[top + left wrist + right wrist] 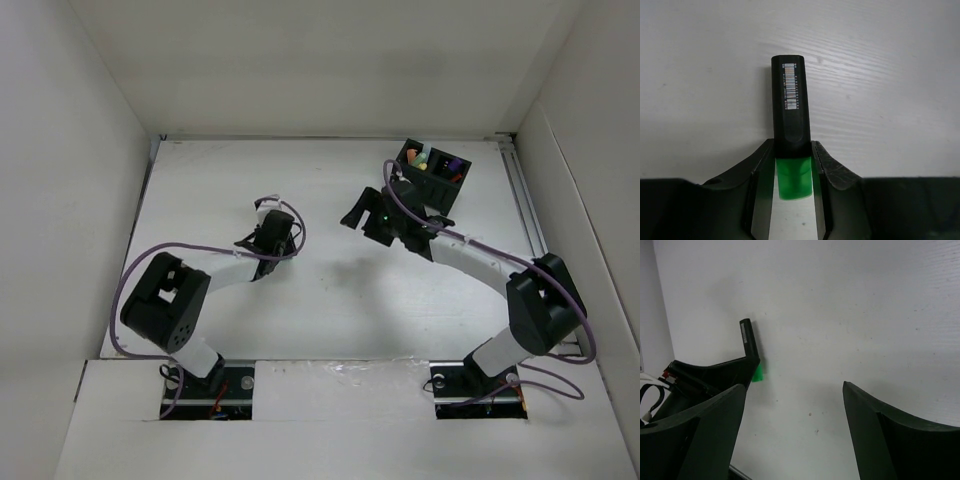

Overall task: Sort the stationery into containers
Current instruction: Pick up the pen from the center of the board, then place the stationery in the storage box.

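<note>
My left gripper is shut on a black marker with a green end. It grips near the green end, and the black body with a barcode label sticks out ahead over the white table. In the top view the left gripper is left of centre. The right wrist view shows the same marker held up in the left fingers. My right gripper is open and empty near the table's middle; its jaws stand wide apart. The black organiser stands at the back right with coloured markers inside.
White walls enclose the table on the left, back and right. The right arm's forearm lies just in front of the organiser. A metal rail runs along the table's right edge.
</note>
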### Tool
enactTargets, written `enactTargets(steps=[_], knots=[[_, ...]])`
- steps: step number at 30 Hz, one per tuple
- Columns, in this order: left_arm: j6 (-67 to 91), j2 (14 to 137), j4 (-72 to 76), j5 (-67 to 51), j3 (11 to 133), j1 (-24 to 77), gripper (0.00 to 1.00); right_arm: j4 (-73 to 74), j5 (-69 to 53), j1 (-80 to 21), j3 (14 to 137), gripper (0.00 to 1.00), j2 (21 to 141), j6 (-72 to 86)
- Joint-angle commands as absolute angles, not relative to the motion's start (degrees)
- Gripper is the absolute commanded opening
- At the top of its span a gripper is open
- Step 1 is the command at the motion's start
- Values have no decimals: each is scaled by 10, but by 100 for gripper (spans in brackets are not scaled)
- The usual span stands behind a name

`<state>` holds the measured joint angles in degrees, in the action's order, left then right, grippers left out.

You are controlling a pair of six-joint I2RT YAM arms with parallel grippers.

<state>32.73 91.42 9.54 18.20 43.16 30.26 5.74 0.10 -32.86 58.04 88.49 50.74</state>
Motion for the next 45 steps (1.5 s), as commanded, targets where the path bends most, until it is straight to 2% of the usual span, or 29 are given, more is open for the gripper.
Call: enactTargets(steps=[1, 11, 20, 22, 23, 24, 26, 27, 34, 35, 37, 38, 39, 41, 42, 43, 45], knots=[[303, 851, 183, 83, 402, 308, 0, 24, -60, -324, 584, 84, 881, 499], [292, 785, 264, -80, 361, 308, 0, 4, -120, -314, 598, 85, 913, 504], [287, 760, 311, -166, 338, 308, 0, -2, -148, -314, 642, 87, 945, 521], [287, 760, 311, -189, 337, 308, 0, -2, -162, -314, 650, 82, 957, 521], [287, 760, 318, -200, 332, 308, 0, -2, -171, -314, 657, 78, 962, 521], [287, 760, 326, -209, 332, 308, 0, -2, -179, -314, 664, 70, 969, 521], [287, 765, 326, -214, 332, 308, 0, -8, -186, -314, 670, 65, 969, 521], [287, 766, 326, -221, 332, 308, 0, -8, -186, -321, 670, 60, 976, 521], [287, 771, 326, -229, 337, 308, 0, -13, -198, -326, 676, 41, 999, 526], [287, 765, 326, -229, 337, 308, 0, -13, -198, -331, 676, 32, 999, 526], [287, 765, 326, -229, 332, 308, 0, -21, -198, -331, 671, 19, 999, 526], [287, 765, 326, -222, 332, 308, 5, -27, -198, -331, 671, 5, 999, 533], [287, 759, 326, -222, 332, 308, 10, -27, -198, -331, 671, 0, 999, 533], [287, 759, 326, -228, 332, 308, 24, -27, -198, -331, 664, 0, 993, 533], [287, 753, 333, -229, 327, 308, 41, -27, -198, -331, 664, 0, 993, 533], [287, 753, 339, -229, 327, 308, 50, -27, -186, -331, 658, 0, 986, 533], [287, 739, 339, -229, 321, 308, 62, -27, -180, -326, 658, 0, 981, 533]])
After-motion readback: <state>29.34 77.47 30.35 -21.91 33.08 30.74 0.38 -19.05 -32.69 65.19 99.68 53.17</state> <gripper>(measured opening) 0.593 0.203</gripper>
